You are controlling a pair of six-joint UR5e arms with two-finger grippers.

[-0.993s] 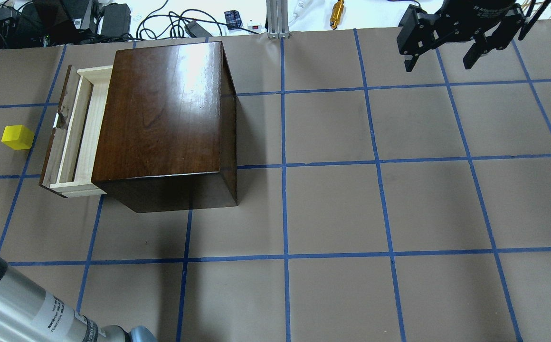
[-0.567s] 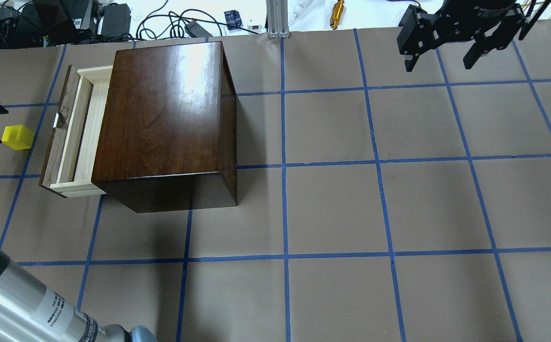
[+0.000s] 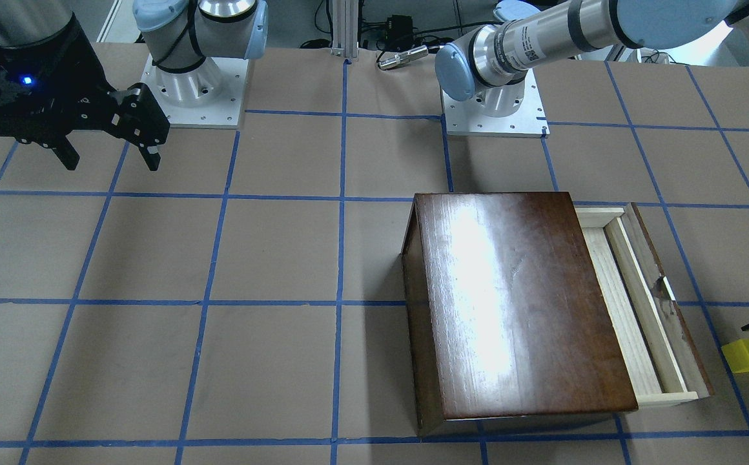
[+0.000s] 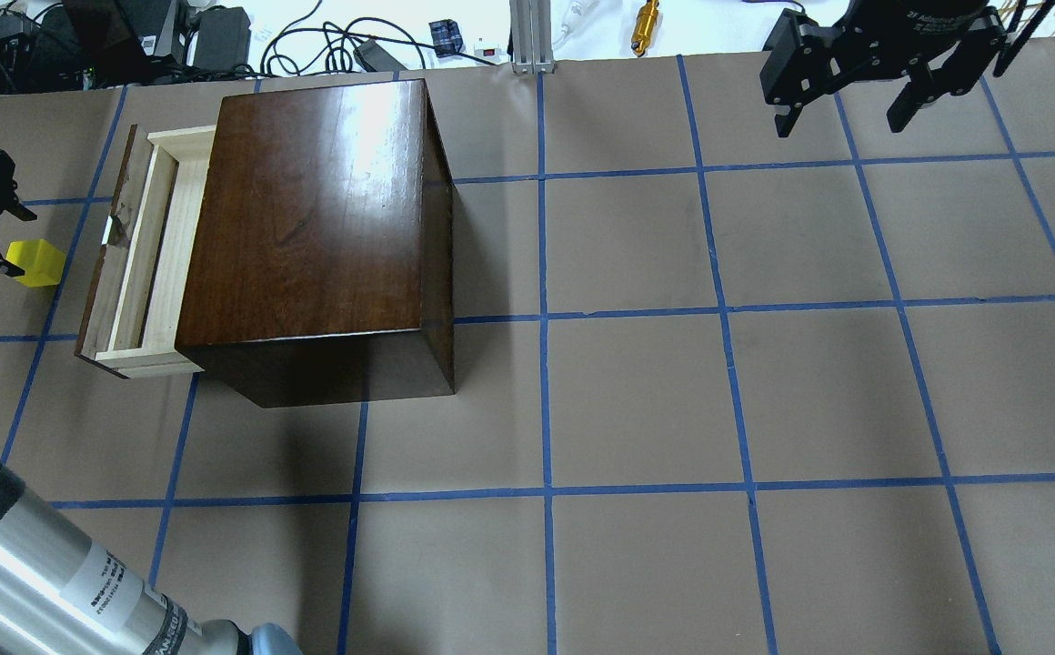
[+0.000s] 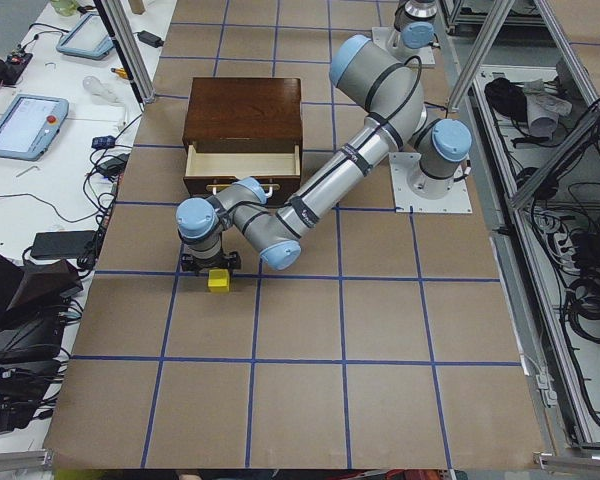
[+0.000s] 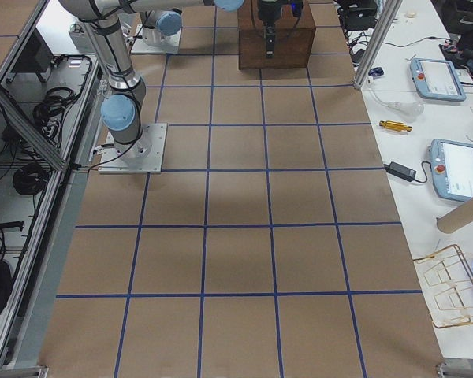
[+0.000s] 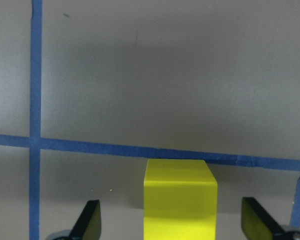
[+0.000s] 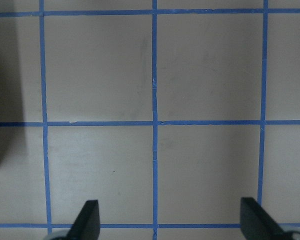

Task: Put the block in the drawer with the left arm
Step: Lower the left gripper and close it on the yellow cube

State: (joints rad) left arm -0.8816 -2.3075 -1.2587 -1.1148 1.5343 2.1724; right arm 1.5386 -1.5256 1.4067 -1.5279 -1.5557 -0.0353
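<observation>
The small yellow block [image 4: 41, 264] sits on the brown table just left of the drawer's front panel; it also shows in the front view [image 3: 748, 354] and the exterior left view [image 5: 218, 282]. My left gripper [image 4: 23, 244] is open, and in its wrist view the block [image 7: 180, 195] lies below the wide-apart fingers [image 7: 90, 222] with gaps on both sides. The drawer [image 4: 141, 264] is pulled out of the dark-brown box [image 4: 309, 218], and its pale tray [image 3: 633, 310] holds nothing. My right gripper [image 4: 844, 118] is open and empty at the far right.
Cables and electronics [image 4: 218, 36] and an aluminium post [image 4: 527, 36] line the table's far edge. My left arm's silver link [image 4: 36, 582] crosses the near left corner. Blue tape lines grid the brown table [image 4: 637, 400].
My left gripper has moved right toward the block, which is still below its open fingers. The block, the drawer and the right arm have not moved.
</observation>
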